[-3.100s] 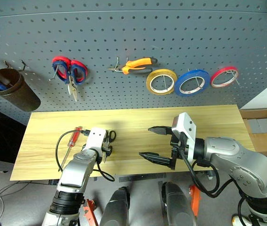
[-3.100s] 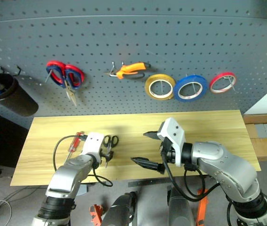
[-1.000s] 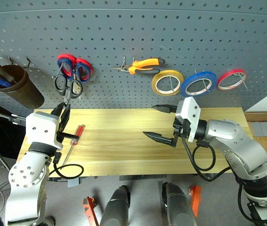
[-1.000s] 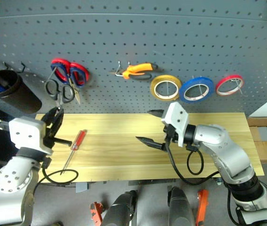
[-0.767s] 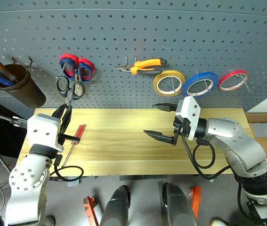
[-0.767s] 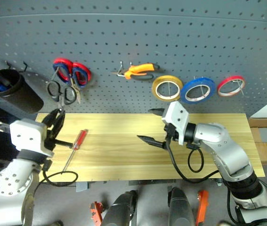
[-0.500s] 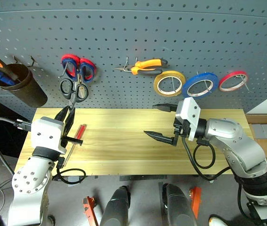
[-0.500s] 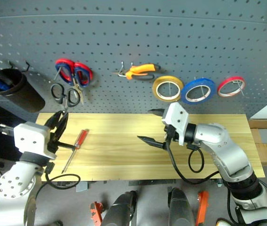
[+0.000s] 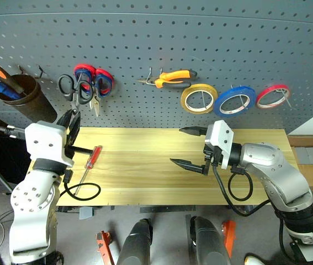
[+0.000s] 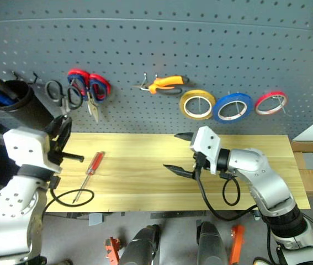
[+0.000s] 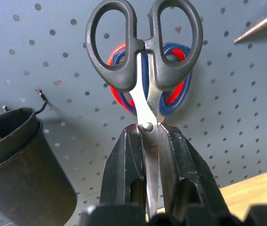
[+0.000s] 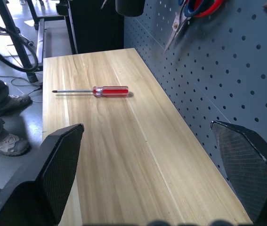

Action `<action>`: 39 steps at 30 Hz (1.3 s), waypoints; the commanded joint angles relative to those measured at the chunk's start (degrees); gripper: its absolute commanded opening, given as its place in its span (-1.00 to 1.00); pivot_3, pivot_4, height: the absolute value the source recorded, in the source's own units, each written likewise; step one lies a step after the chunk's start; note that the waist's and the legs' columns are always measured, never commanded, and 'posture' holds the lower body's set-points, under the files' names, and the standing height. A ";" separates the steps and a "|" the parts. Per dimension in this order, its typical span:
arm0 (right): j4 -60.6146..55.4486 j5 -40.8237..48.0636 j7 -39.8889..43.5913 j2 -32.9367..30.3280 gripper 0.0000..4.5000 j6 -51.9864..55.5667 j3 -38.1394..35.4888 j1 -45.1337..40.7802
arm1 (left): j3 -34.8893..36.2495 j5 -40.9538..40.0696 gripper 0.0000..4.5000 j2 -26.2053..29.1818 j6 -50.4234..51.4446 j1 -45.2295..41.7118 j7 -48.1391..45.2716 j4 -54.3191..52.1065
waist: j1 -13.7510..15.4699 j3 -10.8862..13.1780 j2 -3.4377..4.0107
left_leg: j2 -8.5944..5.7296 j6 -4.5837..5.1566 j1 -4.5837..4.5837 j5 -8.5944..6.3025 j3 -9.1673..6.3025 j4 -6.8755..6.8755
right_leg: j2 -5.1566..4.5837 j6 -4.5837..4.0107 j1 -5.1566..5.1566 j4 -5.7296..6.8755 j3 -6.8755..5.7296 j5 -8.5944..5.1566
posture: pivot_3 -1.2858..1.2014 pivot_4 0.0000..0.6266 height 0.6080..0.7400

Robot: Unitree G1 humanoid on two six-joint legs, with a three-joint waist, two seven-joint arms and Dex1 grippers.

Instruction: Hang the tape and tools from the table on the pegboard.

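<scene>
While the blue tape [image 9: 234, 101] and pliers [image 9: 170, 78] already hang on the pegboard [image 9: 200, 33], my left gripper [image 11: 152, 136] clamps the black scissors [image 11: 145, 56] before it; my right gripper [image 9: 192, 147] gapes empty, and the screwdriver [image 9: 90, 160] waits on the table [image 9: 145, 176] below.

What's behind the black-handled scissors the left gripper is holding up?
Behind the black-handled scissors in the left gripper hang the red and blue scissors on the pegboard. Their handles partly show; the hook is covered.
</scene>
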 commanded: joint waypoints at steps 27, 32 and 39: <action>-4.27 2.22 -8.41 8.72 1.00 -2.18 -5.58 -2.87 | -0.53 -3.64 0.26 0.28 3.64 -4.51 -1.08 7.57 | -0.48 0.00 -0.01 | 0.02 -0.02 0.01 0.01 -0.03 0.02 | 0.00 -0.01 -0.02 0.05 -0.02 0.01 | 0.02 -0.07 1.00; -4.89 3.30 -9.26 10.23 1.00 -4.00 -6.52 -3.13 | -1.47 -4.77 0.73 1.29 8.63 -1.38 -3.16 9.04 | -0.68 0.00 0.00 | 0.01 -0.01 0.02 0.01 0.00 0.02 | 0.01 -0.01 -0.02 0.07 0.01 0.01 | 0.02 -0.05 1.00; -7.10 4.19 -9.12 9.70 1.00 -3.08 -6.57 -1.57 | -3.38 -0.96 0.73 4.92 17.06 1.37 -2.66 16.21 | -0.77 0.02 0.02 | 0.01 0.00 0.04 0.01 -0.03 0.02 | 0.02 -0.01 -0.02 0.10 0.00 0.01 | 0.01 0.00 1.00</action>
